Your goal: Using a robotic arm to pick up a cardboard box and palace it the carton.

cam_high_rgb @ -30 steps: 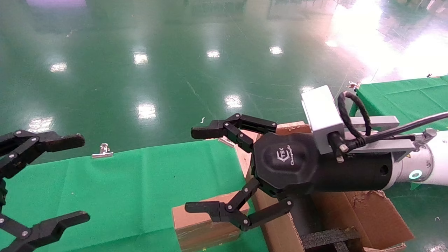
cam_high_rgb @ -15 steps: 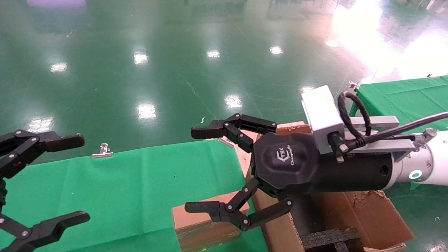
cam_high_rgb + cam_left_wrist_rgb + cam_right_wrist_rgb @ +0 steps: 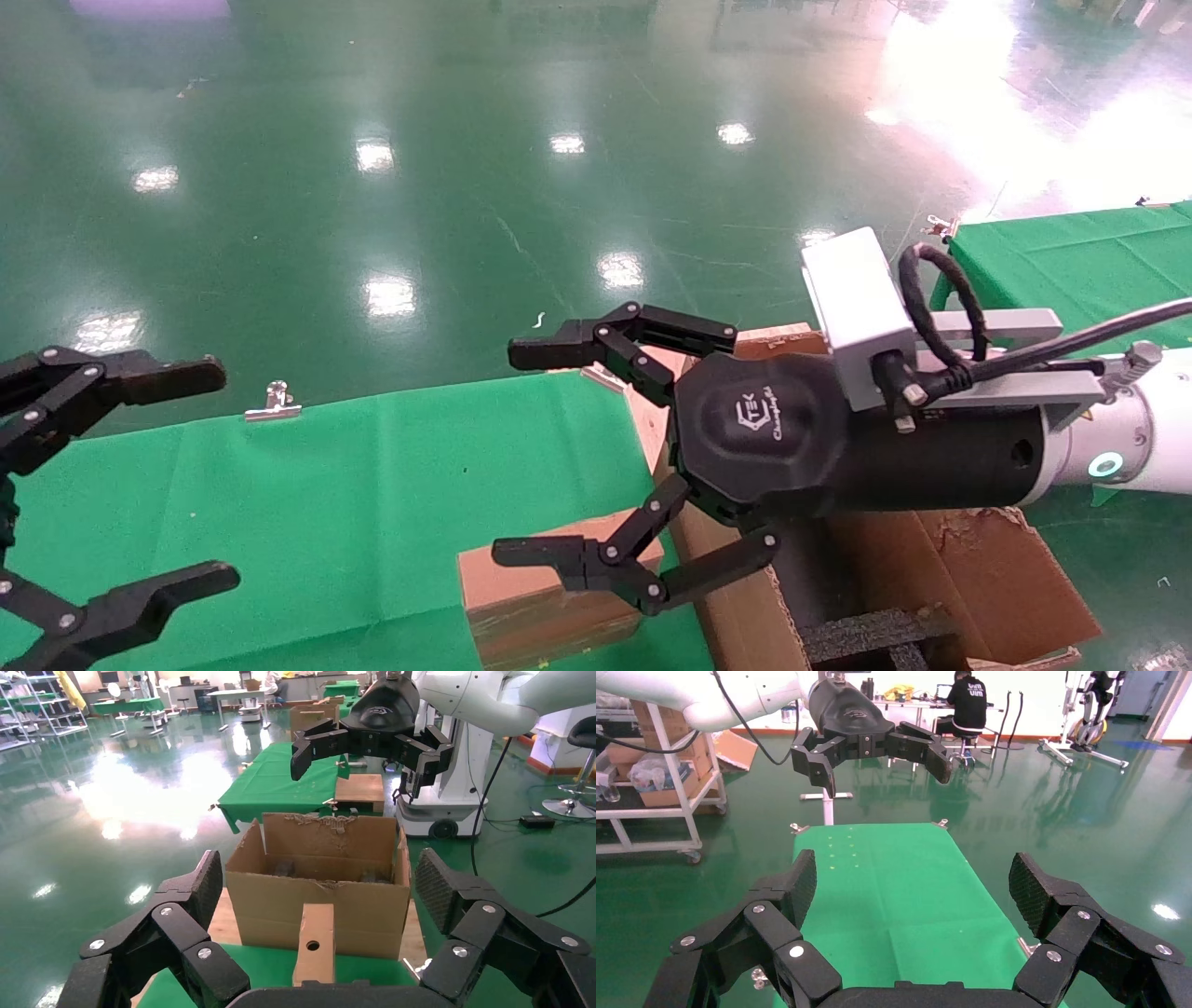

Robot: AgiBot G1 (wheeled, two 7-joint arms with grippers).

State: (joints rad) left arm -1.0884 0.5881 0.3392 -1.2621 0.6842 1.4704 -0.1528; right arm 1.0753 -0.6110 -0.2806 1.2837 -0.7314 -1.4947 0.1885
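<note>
Up close, the right gripper (image 3: 521,457) has its black fingers (image 3: 549,352) spread wide with nothing between them, one above the other, hanging above the cardboard box (image 3: 545,596). Behind them the black palm and grey camera block (image 3: 857,303) lead back to the robotic arm (image 3: 1131,438), which reaches in level from the right, over the carton (image 3: 978,578). That box lies on the green table (image 3: 326,503), just beside the carton's near wall; from the left wrist its hole (image 3: 313,945) faces the camera. At the left edge, the left gripper (image 3: 219,480) hovers over the cloth, also spread open and empty.
</note>
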